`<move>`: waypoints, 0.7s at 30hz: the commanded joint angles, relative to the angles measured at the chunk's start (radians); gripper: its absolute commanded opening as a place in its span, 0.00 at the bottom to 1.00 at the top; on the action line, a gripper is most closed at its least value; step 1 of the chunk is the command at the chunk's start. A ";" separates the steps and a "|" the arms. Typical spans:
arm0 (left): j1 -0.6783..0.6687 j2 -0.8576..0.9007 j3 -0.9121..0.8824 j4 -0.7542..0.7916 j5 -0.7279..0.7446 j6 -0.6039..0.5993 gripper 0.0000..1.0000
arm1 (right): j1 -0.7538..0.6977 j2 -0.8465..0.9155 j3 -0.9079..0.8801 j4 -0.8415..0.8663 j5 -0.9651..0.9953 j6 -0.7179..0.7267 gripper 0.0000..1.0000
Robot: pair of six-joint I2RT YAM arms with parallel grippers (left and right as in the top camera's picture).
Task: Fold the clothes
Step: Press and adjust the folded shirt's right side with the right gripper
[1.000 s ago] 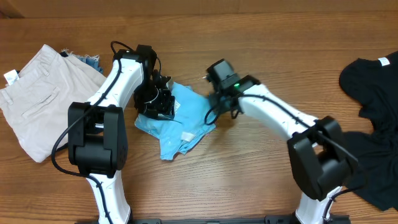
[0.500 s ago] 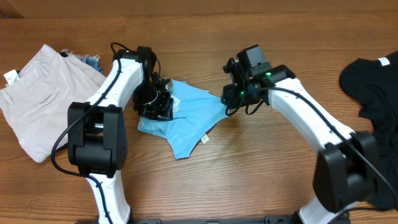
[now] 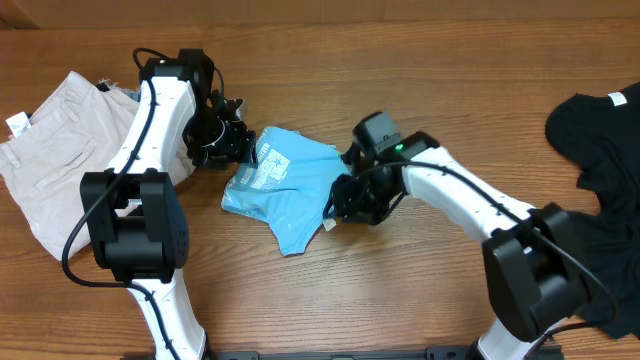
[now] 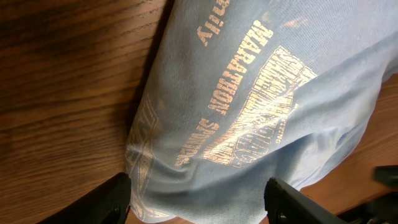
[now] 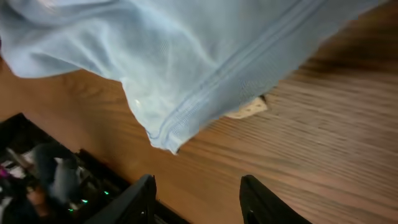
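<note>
The light blue T-shirt (image 3: 290, 185) lies crumpled in the middle of the table, its chest lettering (image 4: 249, 93) facing up. My left gripper (image 3: 235, 150) is open at the shirt's upper left edge. In the left wrist view its fingers (image 4: 199, 208) straddle the cloth without pinching it. My right gripper (image 3: 345, 200) is open and empty at the shirt's right edge. The right wrist view shows bare wood between its fingers (image 5: 199, 202), with the shirt's hem (image 5: 186, 81) and a small white tag (image 5: 245, 109) just ahead. The black T-shirt (image 3: 600, 200) with its white neck label (image 3: 617, 98) lies bunched at the far right.
Beige trousers (image 3: 50, 160) lie at the far left, with a bit of frayed denim (image 3: 140, 97) peeking out behind them. Both arm bases stand at the table's front edge.
My right gripper pulled the shirt's corner out to the right, let go and dropped back to its right edge. My left gripper drew back up and left, uncovering the lettering.
</note>
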 commanded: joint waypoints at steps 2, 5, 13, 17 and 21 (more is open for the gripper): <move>-0.009 -0.006 0.021 0.005 0.004 0.010 0.72 | 0.076 0.002 -0.027 0.089 -0.060 0.182 0.55; -0.008 -0.006 0.021 0.005 0.004 0.017 0.72 | 0.109 0.005 -0.027 0.135 -0.026 0.278 0.56; -0.009 -0.006 0.021 0.005 0.005 0.027 0.70 | 0.142 0.098 -0.027 0.227 -0.007 0.411 0.39; -0.008 -0.006 0.021 0.005 0.005 0.028 0.70 | 0.155 0.202 -0.027 0.341 -0.039 0.462 0.16; -0.008 -0.006 0.021 -0.008 0.005 0.028 0.68 | 0.129 0.240 -0.027 0.315 -0.080 0.459 0.04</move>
